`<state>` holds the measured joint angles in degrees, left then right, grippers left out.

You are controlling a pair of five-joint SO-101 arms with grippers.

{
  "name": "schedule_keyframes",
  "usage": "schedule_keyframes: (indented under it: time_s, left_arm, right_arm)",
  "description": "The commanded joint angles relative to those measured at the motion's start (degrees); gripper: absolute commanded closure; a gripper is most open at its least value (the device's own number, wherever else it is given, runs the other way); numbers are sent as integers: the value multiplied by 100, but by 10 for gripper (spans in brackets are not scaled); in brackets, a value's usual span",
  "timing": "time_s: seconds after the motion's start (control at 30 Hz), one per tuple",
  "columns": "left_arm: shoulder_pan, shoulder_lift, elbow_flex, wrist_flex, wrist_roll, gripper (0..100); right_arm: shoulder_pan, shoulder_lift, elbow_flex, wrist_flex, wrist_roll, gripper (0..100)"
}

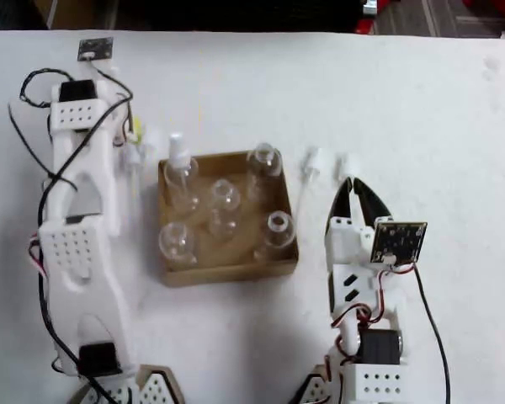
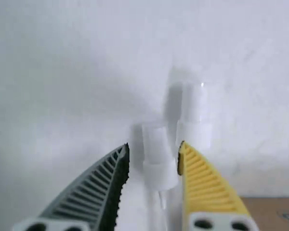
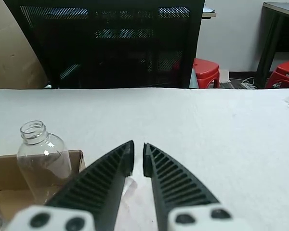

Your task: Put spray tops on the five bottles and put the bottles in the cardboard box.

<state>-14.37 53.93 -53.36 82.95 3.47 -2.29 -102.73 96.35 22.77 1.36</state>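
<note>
Bracketing a white spray top point(image 2: 159, 161), the left gripper point(image 2: 154, 146) has its grey and yellow fingers spread to either side of it. The yellow finger sits just beside the top's collar, a slim gap shows on the grey side, and nothing looks squeezed yet. A second spray top point(image 2: 193, 115) stands just beyond the yellow finger on the white table point(image 2: 62, 72).

The right gripper point(image 3: 138, 147) has its black fingers pressed almost together, a thin slit between them, holding nothing. It hangs over the table near a corner of the cardboard box point(image 1: 227, 273), with two loose spray tops point(image 1: 313, 160) lying just ahead of it.

All five bottles stand upright inside the box. One capped bottle point(image 1: 182, 172), in the corner nearest the left gripper, wears its spray top. The four open-necked bottles point(image 1: 223, 200) have bare mouths.

Judging from this, boxing looks finished and capping is one fifth done. Four tops remain to fit, matching the four loose ones on the table, and the left gripper's top is likely next.
</note>
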Motion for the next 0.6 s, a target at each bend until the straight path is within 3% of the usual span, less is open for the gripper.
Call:
schedule_keyframes:
  time_s: [0.0,0.4,0.57]
  left_arm:
    - [101,532,-1152,396,97,837]
    - [-75,2237,-3754,1354,316,843]
    - [-84,2457,-4237,1451,325,867]
  right_arm:
    - [-4,-40,53,-13,-9,980]
    - [-4,-40,53,-13,-9,980]
    - [-4,-40,53,-13,-9,980]
